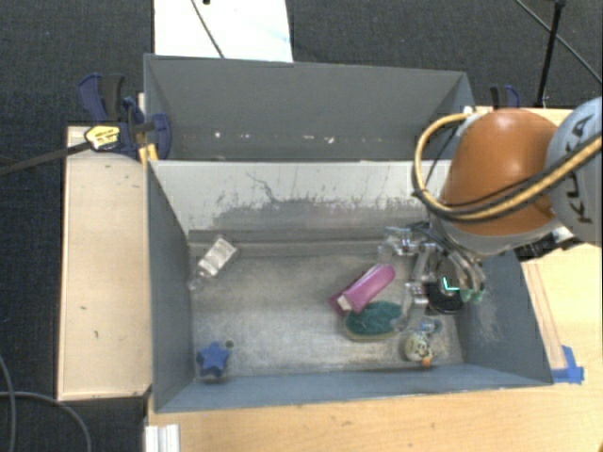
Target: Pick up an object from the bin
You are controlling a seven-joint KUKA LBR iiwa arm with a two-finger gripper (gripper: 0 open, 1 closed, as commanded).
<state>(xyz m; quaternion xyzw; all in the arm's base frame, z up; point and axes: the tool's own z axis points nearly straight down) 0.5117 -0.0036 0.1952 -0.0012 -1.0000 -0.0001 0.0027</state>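
We list: gripper (413,279) just right of pink tube (366,288), its opening we cannot tell; teal disc (371,322) touching the tube's lower side.

Pink tube (367,287), teal disc (373,322), blue star (214,358)

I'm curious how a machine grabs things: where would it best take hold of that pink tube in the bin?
Probably at its middle, from above, closing across its narrow width. The pink tube lies slantwise with both long sides bare there; its lower end is crowded by the green lump.
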